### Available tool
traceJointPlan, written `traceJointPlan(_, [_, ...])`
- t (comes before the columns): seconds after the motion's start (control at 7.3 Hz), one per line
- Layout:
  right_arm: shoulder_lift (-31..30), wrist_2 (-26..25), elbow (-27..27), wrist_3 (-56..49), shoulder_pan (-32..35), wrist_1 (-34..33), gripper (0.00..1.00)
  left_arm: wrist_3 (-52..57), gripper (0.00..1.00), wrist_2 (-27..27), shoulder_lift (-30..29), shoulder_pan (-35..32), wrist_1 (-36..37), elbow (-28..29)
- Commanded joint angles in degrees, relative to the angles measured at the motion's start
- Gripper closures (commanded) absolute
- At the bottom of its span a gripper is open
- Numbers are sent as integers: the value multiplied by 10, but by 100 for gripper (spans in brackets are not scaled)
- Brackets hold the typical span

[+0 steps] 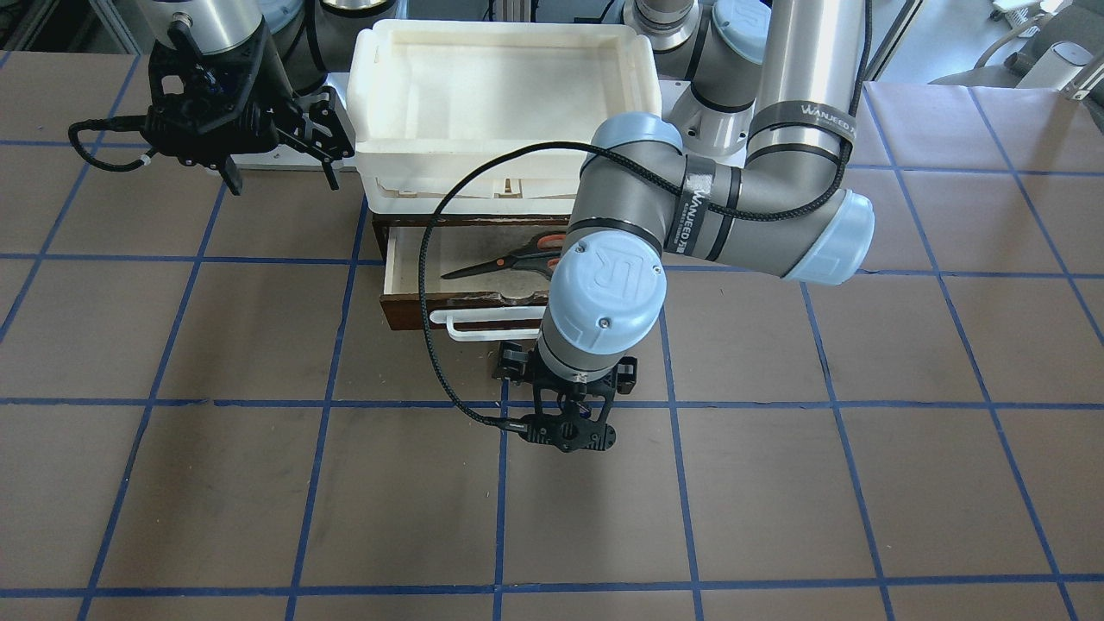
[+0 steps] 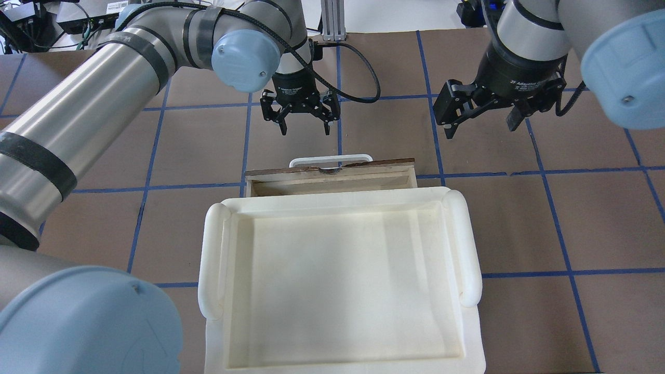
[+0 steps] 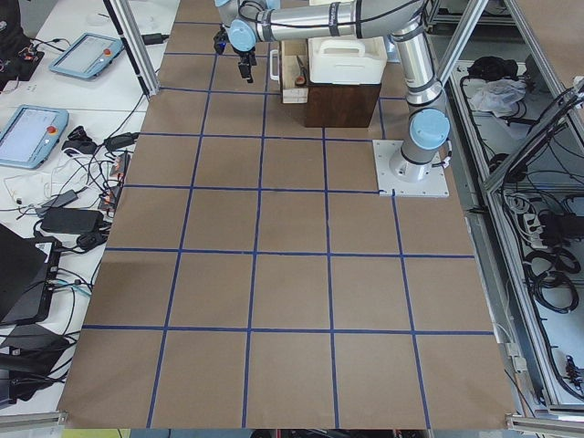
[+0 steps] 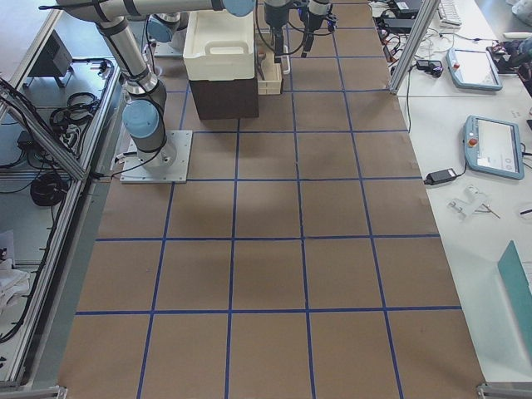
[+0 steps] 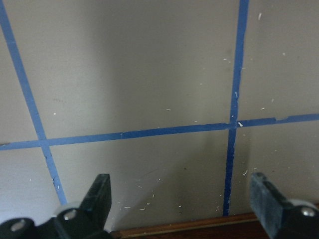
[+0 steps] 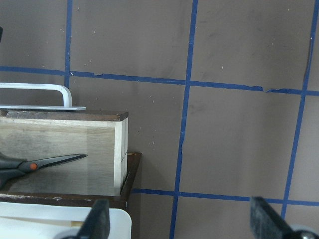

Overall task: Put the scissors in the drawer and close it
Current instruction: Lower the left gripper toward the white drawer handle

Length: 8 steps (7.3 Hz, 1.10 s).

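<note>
The brown table (image 1: 259, 483), gridded in blue tape, carries a cabinet against the robot's edge, about midway along it. On the cabinet sits a cream-white tray (image 2: 470, 249). Beneath the tray the drawer (image 1: 405, 312) stands pulled out toward the operators' edge, its white bar handle (image 1: 483, 326) leading. The left gripper (image 2: 305, 129) hangs over bare table just beyond that handle, fingers spread wide, holding and touching nothing. The right gripper (image 2: 482, 129) is off toward the table's right end, also wide open and empty. The scissors (image 1: 509, 261) lie flat inside the drawer, long axis along its width, blades pointing toward the table's right end.
</note>
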Motion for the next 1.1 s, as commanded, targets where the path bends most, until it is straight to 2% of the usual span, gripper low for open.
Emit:
traceJointPlan(0.0, [-2, 2, 3, -1, 1, 4, 0, -1, 0, 2, 15, -23, -8, -8])
traceJointPlan(0.55, [-10, 3, 3, -1, 1, -3, 0, -1, 0, -1, 32, -26, -20, -48])
traceJointPlan(0.96, [-10, 4, 1, 1, 1, -6, 0, -2, 0, -18, 34, -33, -21, -49])
